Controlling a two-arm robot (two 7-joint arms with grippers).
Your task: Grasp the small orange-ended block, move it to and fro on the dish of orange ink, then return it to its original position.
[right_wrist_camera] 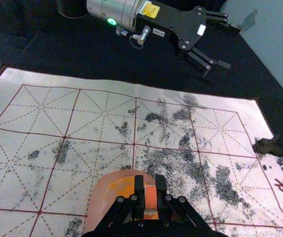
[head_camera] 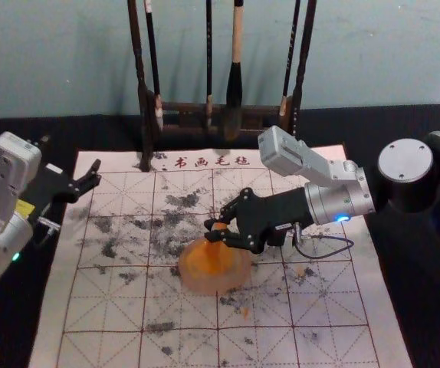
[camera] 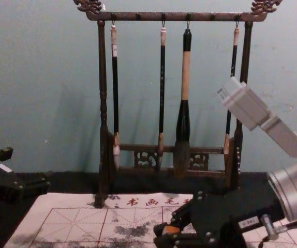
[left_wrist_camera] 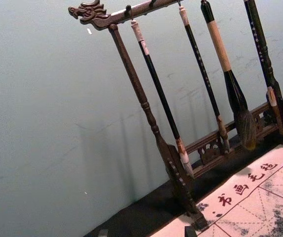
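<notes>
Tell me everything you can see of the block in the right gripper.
The small block looks opaque, squared and elongated, orange on its visible face with a pale strip at one edge. The right gripper pinches it between its jaws, over the ink dish. Whether it touches the ink is hidden.

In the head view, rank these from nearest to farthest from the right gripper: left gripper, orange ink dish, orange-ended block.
1. Orange-ended block: between the right gripper's fingers.
2. Orange ink dish: just below those fingertips in view.
3. Left gripper: off at the left.
</notes>
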